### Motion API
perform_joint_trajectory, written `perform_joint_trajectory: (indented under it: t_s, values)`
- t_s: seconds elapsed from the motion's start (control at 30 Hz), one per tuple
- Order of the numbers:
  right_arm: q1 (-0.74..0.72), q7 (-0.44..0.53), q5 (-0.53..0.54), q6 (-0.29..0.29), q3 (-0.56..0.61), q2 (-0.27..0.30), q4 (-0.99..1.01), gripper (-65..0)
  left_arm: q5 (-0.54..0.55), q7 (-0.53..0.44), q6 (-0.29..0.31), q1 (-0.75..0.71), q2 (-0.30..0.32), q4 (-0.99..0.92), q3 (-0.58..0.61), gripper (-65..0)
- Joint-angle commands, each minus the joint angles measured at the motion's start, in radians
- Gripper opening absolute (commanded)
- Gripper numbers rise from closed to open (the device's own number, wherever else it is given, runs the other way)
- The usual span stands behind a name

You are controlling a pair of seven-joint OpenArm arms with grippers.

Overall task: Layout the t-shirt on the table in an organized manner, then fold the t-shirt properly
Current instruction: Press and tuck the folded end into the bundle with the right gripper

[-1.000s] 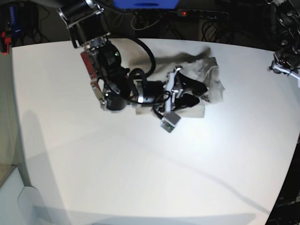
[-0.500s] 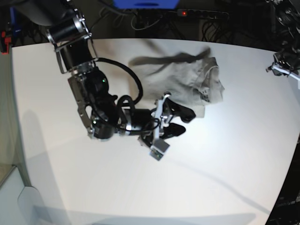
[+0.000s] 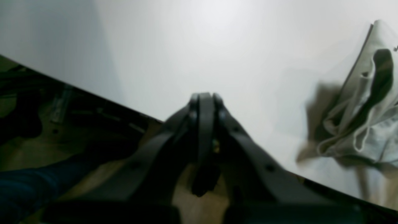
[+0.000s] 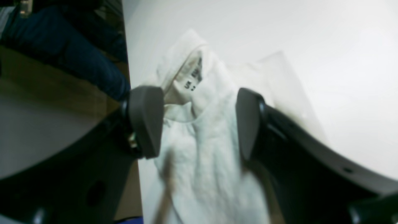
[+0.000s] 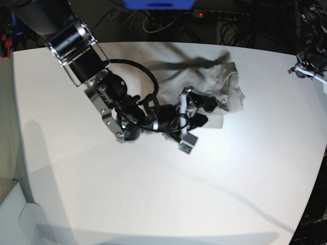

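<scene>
— Where's the shirt (image 5: 219,89)?

— Bunched at the table's (image 5: 153,194) far side, nowhere near laid out. My right claw (image 4: 199,124) hangs wide above the collar, gripping nothing; the left claw (image 3: 202,107) sits pinched together at the edge.

— Next?

— I'd say pinch one edge and spread it.

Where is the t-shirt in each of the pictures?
Base view: the t-shirt lies crumpled, upper middle of the table.
Left wrist view: at the right edge.
Right wrist view: in the middle, between the open right gripper fingers.
Shared landmark: the white table.
</scene>
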State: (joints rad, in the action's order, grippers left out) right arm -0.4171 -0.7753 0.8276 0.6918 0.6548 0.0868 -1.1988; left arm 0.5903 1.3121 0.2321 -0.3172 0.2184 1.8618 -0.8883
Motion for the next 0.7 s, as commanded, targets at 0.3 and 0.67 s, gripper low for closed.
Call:
perform_joint_trajectory:
  t_s: [0.3, 0.67]
  values:
    - [-0.058, 0.073, 0.016, 0.006, -0.005, 0.003, 0.089, -26.7, 0.009, -0.010, 0.002, 0.010, 0.016, 0.011, -0.005, -64.5]
    - [-0.049, 0.075, -0.185, 0.006, -0.010, -0.049, 0.095, -28.7, 0.009, -0.010, 0.002, 0.030, 0.016, 0.006, -0.005, -64.5]
